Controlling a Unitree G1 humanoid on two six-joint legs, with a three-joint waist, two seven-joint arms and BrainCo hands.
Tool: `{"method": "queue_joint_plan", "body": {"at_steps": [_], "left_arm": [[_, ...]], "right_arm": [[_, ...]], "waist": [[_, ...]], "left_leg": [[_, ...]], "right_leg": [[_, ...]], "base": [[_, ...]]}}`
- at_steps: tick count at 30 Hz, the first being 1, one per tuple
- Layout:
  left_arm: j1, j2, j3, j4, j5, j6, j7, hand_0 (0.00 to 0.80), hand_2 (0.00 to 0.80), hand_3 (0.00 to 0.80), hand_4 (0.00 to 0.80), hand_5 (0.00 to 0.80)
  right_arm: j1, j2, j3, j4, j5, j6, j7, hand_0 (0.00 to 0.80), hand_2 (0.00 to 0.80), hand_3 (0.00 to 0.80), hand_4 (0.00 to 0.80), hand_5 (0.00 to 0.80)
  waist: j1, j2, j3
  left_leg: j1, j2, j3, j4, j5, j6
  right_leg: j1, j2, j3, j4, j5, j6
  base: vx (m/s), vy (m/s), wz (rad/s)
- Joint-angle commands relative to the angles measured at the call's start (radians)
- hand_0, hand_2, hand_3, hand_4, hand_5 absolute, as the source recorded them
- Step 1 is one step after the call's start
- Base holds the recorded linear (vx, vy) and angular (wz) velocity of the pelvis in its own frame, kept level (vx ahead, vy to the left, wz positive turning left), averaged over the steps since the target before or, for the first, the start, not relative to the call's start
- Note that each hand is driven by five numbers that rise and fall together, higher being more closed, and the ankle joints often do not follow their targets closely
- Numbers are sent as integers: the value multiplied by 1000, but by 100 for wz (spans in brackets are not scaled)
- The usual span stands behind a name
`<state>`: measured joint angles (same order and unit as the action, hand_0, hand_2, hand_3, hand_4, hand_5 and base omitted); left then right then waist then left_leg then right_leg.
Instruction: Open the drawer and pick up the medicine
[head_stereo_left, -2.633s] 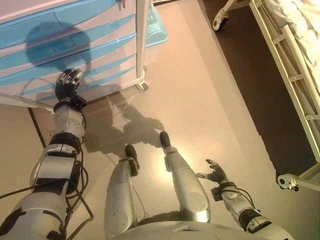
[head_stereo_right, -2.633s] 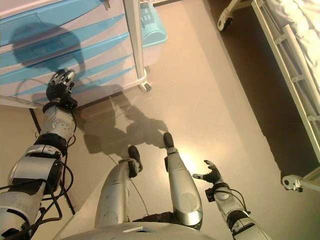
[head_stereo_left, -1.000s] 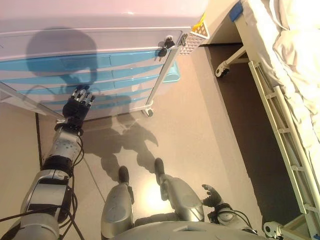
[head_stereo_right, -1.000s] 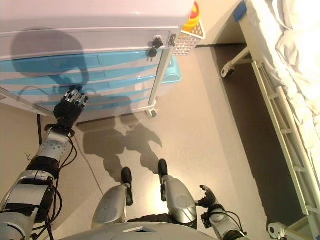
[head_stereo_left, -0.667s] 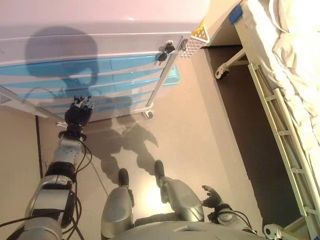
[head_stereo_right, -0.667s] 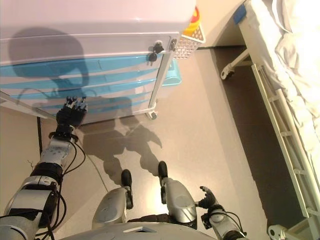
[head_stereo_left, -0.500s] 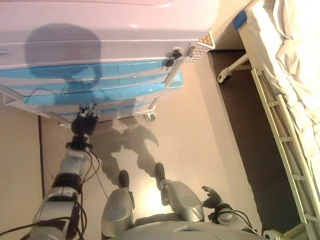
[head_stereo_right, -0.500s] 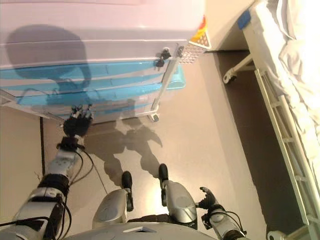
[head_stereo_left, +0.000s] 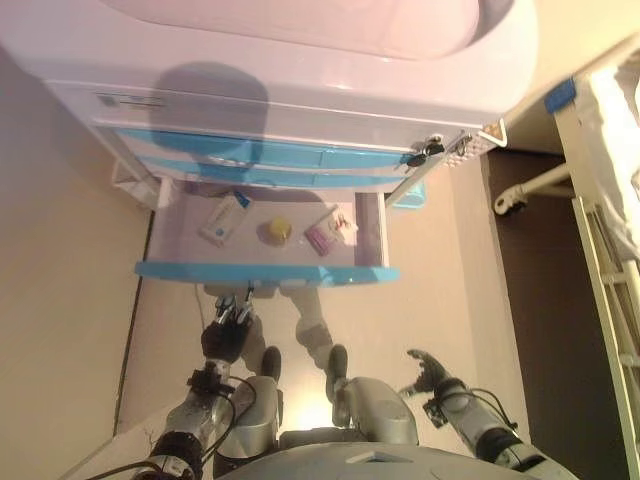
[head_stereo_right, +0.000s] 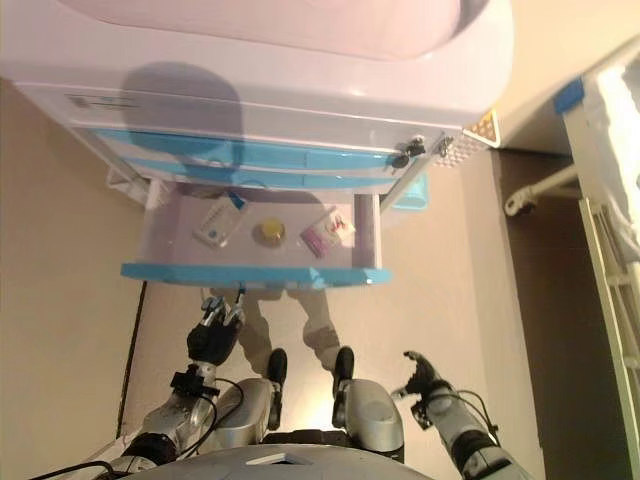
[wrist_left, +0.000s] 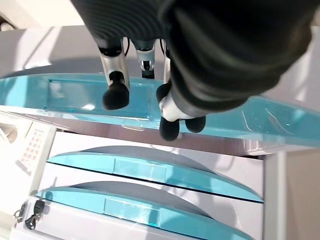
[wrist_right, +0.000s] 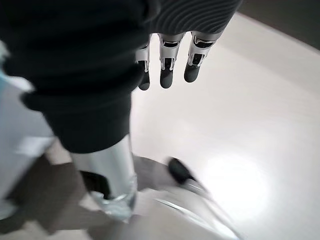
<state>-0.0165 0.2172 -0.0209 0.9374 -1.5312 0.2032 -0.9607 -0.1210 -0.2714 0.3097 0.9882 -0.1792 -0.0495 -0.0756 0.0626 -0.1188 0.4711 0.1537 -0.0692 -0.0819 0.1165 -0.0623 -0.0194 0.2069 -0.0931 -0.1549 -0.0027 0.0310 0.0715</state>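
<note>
The medicine cart's (head_stereo_left: 300, 100) lower blue-fronted drawer (head_stereo_left: 262, 272) stands pulled out. Inside it lie a white box with a blue end (head_stereo_left: 223, 219), a small yellow round container (head_stereo_left: 279, 231) and a pink and white box (head_stereo_left: 325, 233). My left hand (head_stereo_left: 225, 330) is just in front of the drawer front, fingers closed on its edge; its wrist view shows the fingertips (wrist_left: 115, 96) at the blue front (wrist_left: 60, 92). My right hand (head_stereo_left: 428, 373) hangs low on the right over the floor, open and empty, with fingers (wrist_right: 167, 72) straight.
Two closed blue drawers (head_stereo_left: 270, 155) sit above the open one. Keys (head_stereo_left: 425, 153) hang at the cart's right corner beside a small basket (head_stereo_left: 478, 140). A bed frame (head_stereo_left: 600, 260) with a castor (head_stereo_left: 505, 205) runs along the right side.
The drawer, shut before, now stands pulled out with its contents showing. My left hand has come back with it toward my body. The camera view has shifted as well.
</note>
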Motion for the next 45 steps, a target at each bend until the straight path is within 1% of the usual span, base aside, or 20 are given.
{"method": "queue_joint_plan", "body": {"at_steps": [1,5,7,10,13,16,18,21,24,25,27,28,29,32,35,37,39,42,44,45], "left_arm": [[119,-30,80,-57,15,66,-184,800,800,800,800,800],[187,-25,168,71,136,99,12,800,800,800,800,800],[203,-17,193,111,170,101,63,800,800,800,800,800],[215,-3,238,180,245,71,114,800,800,800,800,800],[210,4,260,223,299,24,190,800,800,800,800,800],[196,10,282,291,411,-47,294,800,800,800,800,800],[187,15,295,314,472,-74,318,800,800,800,800,800],[177,20,295,326,496,-103,332,800,800,800,800,800],[167,25,278,331,593,-155,360,800,800,800,800,800],[163,28,269,337,631,-181,375,800,800,800,800,800],[150,42,230,346,718,-275,442,800,800,800,800,800],[142,46,213,349,754,-305,475,317,317,317,317,317],[134,51,194,358,798,-342,529,0,0,0,0,0],[103,63,142,360,965,-410,669,0,0,0,0,0],[76,70,52,345,1127,-421,745,0,0,0,0,0],[61,73,-18,344,1247,-395,768,0,0,0,0,0],[49,79,-73,340,1313,-364,779,0,0,0,0,0],[51,85,-146,338,1375,-334,781,0,0,0,0,0],[58,79,-165,338,1373,-315,787,0,0,0,0,0],[69,74,-165,335,1356,-299,795,0,0,0,0,0]], "right_arm": [[63,-48,-29,61,-4,-42,4,0,0,0,0,0],[40,-44,-63,124,11,-63,-8,0,0,0,0,0],[31,-46,-79,142,20,-62,-9,0,0,0,0,0],[20,-55,-106,182,23,-62,-9,0,0,0,0,0],[22,-53,-125,214,23,-65,-19,0,0,0,0,0],[28,-45,-143,252,28,-74,-36,0,0,0,0,0],[33,-40,-153,268,26,-80,-41,0,0,0,0,0],[40,-37,-160,282,7,-82,-42,0,0,0,0,0],[46,-34,-165,294,-12,-63,-54,0,0,0,0,0],[45,-35,-164,298,-16,-56,-58,0,0,0,0,0],[48,-35,-164,305,-27,-40,-78,0,0,0,0,0],[48,-37,-163,309,-28,-35,-87,0,0,0,0,0],[49,-42,-166,311,-25,-24,-97,0,0,0,0,0],[52,-49,-169,312,-8,-6,-133,0,0,0,0,0],[54,-62,-187,316,53,-13,-189,0,0,0,0,0],[50,-74,-209,315,76,-27,-239,0,0,0,0,0],[47,-95,-228,296,80,-66,-303,0,0,0,0,0],[40,-147,-272,206,129,-155,-378,0,0,0,0,0],[43,-172,-296,86,132,-184,-387,0,0,0,0,0],[49,-185,-302,-32,109,-200,-391,0,0,0,0,0]], "waist": [[65,64,-201],[91,77,-225],[97,83,-232],[106,93,-246],[107,97,-255],[101,98,-265],[95,98,-272],[86,98,-282],[76,97,-291],[73,96,-293],[62,94,-299],[57,93,-302],[52,92,-306],[31,87,-322],[15,85,-338],[3,84,-348],[-8,82,-353],[-28,79,-356],[-42,77,-358],[-53,76,-357]], "left_leg": [[-146,69,1,45,20,-9],[-129,58,-27,20,28,-16],[-127,53,-34,13,30,-17],[-124,41,-41,0,30,-16],[-124,31,-45,-5,29,-11],[-115,20,-51,-18,28,-4],[-112,12,-52,-24,27,0],[-105,8,-48,-35,24,7],[-102,1,-38,-40,19,15],[-101,0,-34,-38,15,17],[-99,-4,-25,-37,9,23],[-97,-5,-20,-39,7,26],[-94,-5,-16,-42,6,28],[-82,-2,5,-68,8,34],[-72,2,21,-102,19,39],[-64,9,37,-127,28,39],[-58,15,51,-147,33,40],[-51,24,70,-174,41,42],[-50,27,79,-187,43,42],[-50,28,85,-192,41,42]], "right_leg": [[-97,39,-40,183,-138,-70],[-72,37,-70,160,-145,-68],[-69,35,-78,151,-146,-68],[-65,31,-89,134,-144,-66],[-65,27,-93,126,-140,-64],[-64,28,-87,115,-135,-62],[-64,28,-80,109,-129,-59],[-68,27,-71,105,-125,-55],[-75,27,-56,99,-117,-51],[-76,27,-51,97,-115,-50],[-79,26,-39,89,-106,-47],[-80,27,-33,84,-103,-47],[-80,28,-27,78,-99,-45],[-86,32,-4,60,-83,-38],[-94,37,14,41,-64,-30],[-101,40,25,29,-49,-22],[-105,42,33,21,-39,-15],[-115,46,50,14,-26,-9],[-122,49,61,7,-19,-7],[-128,50,68,3,-15,-5]], "base": [[-3,-47,75],[-28,-20,27],[-39,15,19],[-47,30,48],[-24,30,14],[0,28,22],[13,30,6],[0,0,0],[5,5,-1],[14,14,-8],[26,18,-13],[38,20,-16],[41,18,-19],[34,17,-15],[32,8,-17],[31,4,-16],[32,-8,-22],[12,-15,-19],[-10,-10,-26],[-20,3,-27]]}}
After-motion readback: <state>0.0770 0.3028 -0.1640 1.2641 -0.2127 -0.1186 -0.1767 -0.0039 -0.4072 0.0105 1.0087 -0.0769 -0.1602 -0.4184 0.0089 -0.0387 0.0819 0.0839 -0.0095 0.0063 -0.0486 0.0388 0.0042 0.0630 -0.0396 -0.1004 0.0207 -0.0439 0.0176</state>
